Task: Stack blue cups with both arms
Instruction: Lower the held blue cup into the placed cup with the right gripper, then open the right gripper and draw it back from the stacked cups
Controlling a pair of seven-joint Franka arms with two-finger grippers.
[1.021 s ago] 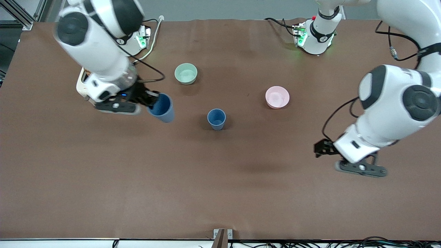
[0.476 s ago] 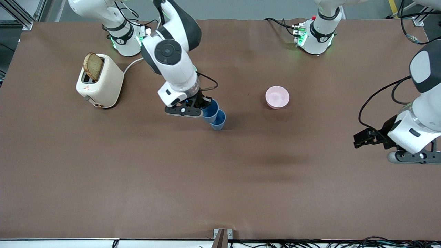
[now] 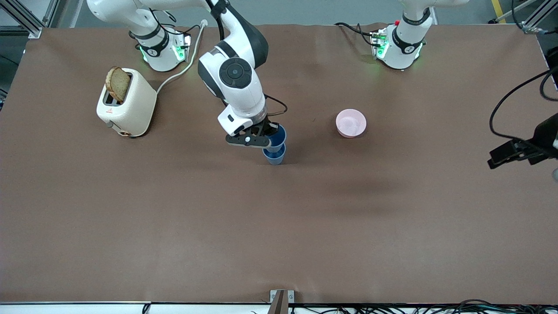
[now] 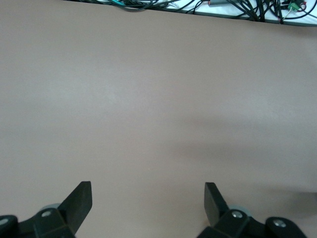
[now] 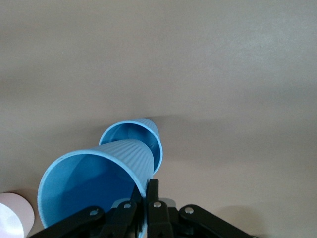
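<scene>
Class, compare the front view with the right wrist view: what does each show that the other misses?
Front view only: the toaster with bread, both arm bases, and the left pincer at the table's edge. Right wrist view only: the held blue cup's fine ribs. Both: the right pincer holding it over the standing blue cup, the pink bowl and the table.

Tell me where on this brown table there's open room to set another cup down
The widest bare stretch of the brown table lies nearer the front camera than the standing blue plastic cup, bare along that whole edge. Crowded: around that cup, where the right gripper holds the second blue cup over it, the pink bowl beside. The left gripper is moving, open, at its table end.
</scene>
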